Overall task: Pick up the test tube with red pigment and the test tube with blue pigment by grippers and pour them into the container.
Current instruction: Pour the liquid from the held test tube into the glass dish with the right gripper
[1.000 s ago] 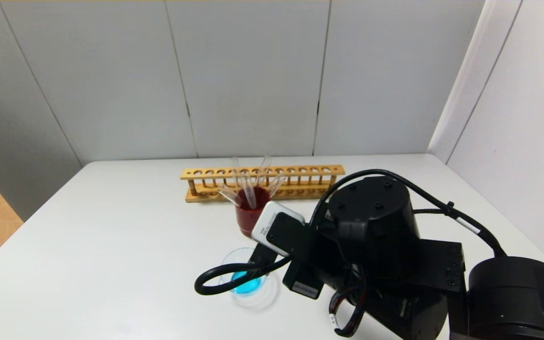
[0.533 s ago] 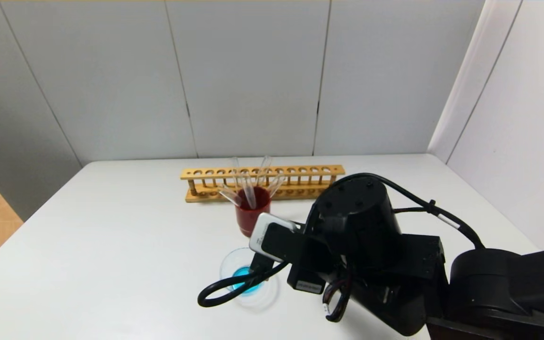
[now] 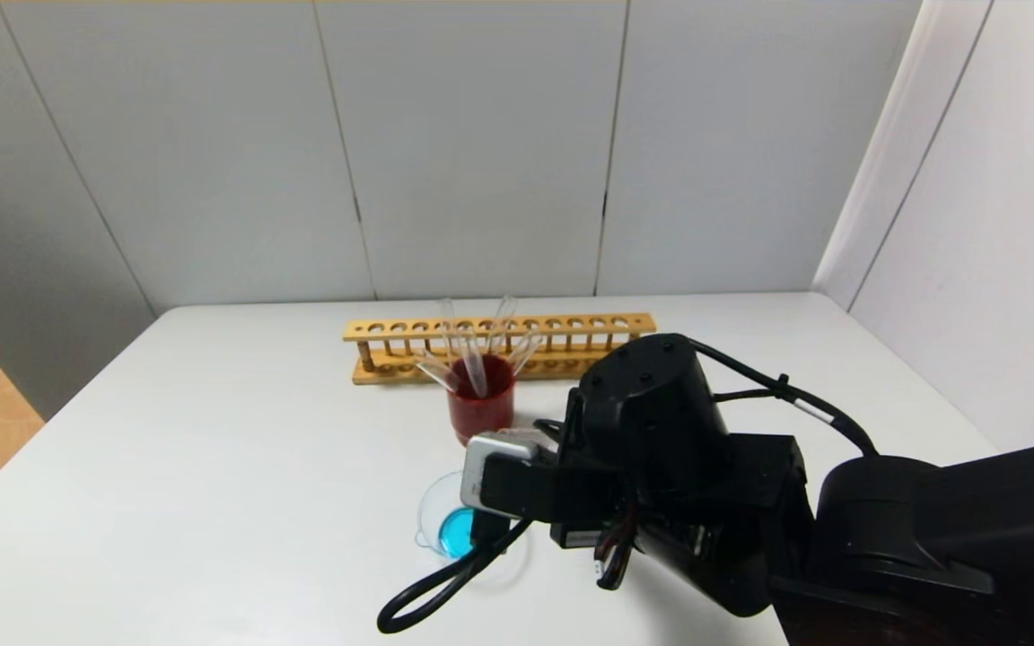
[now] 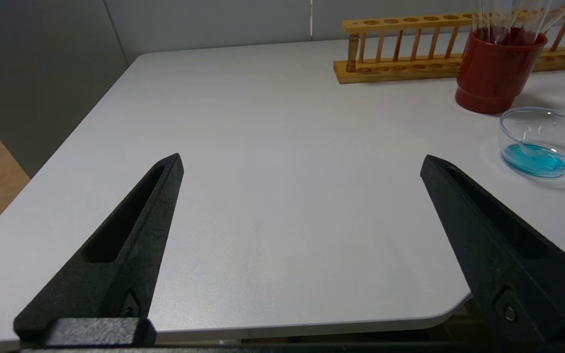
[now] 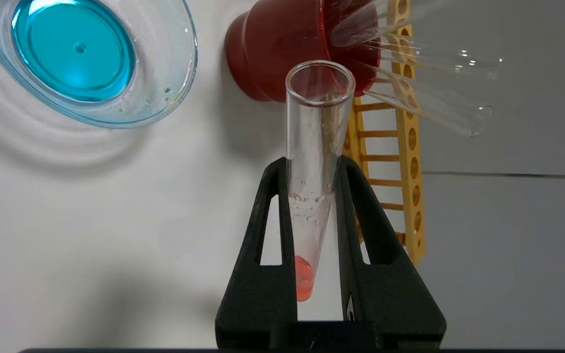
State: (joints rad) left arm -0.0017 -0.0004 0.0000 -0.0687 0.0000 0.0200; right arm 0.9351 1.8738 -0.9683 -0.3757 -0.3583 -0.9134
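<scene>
Since a second ago the right arm has moved slightly lower and its wrist has turned, still hanging above the table near the container (image 3: 454,529). The right gripper (image 5: 314,166) is clamped on the test tube with red pigment (image 5: 314,162); the two black fingers (image 5: 268,230) press on either side of the glass around its middle. A little orange-red liquid sits at the tube's rounded end, back between the fingers, and droplets cling to the inner wall. The open mouth points outward, toward the dark red cup (image 5: 282,54), off to one side of the container (image 5: 86,59), not over it. The container holds a shallow pool of blue liquid. Clear tubes (image 5: 424,78) lean out of the red cup, and the wooden rack (image 3: 499,345) stands just behind it on the white table (image 3: 212,449). The left gripper (image 4: 302,166) hovers over the table's near edge, its fingers spread wide and holding nothing.
</scene>
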